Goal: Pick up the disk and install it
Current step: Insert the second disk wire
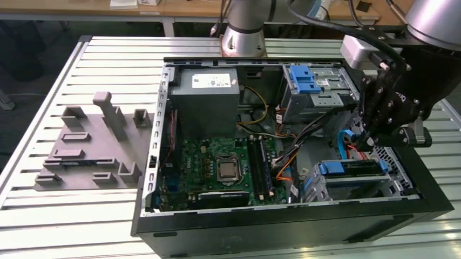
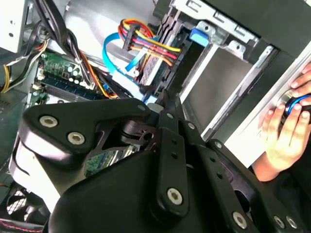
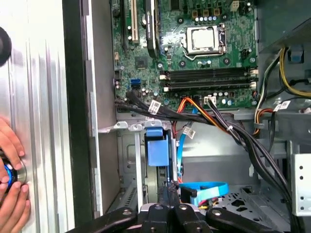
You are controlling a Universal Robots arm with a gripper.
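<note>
The disk (image 1: 349, 168) sits in the lower drive bay at the exterior view's right, inside the open computer case (image 1: 288, 226). Its blue carrier shows along the edge. In both wrist views the carrier's blue tab (image 3: 156, 145) (image 2: 199, 35) sticks out of the metal bay. My gripper (image 1: 365, 144) hangs just above that bay, next to the blue data cable (image 1: 344, 141). Its black fingers are pressed together with nothing between them, as both wrist views show (image 2: 164, 99) (image 3: 167, 190). The tips stand close to the end of the disk opposite the tab; whether they touch it I cannot tell.
A bare blue caddy (image 1: 306, 81) sits in the upper bay. The grey power-supply box (image 1: 209, 102) and motherboard (image 1: 223, 167) fill the case's left. Black and coloured cables (image 3: 214, 121) run beside the bay. A grey fixture (image 1: 94, 145) lies on the table. A person's hand (image 3: 9, 194) (image 2: 284, 131) rests outside the case.
</note>
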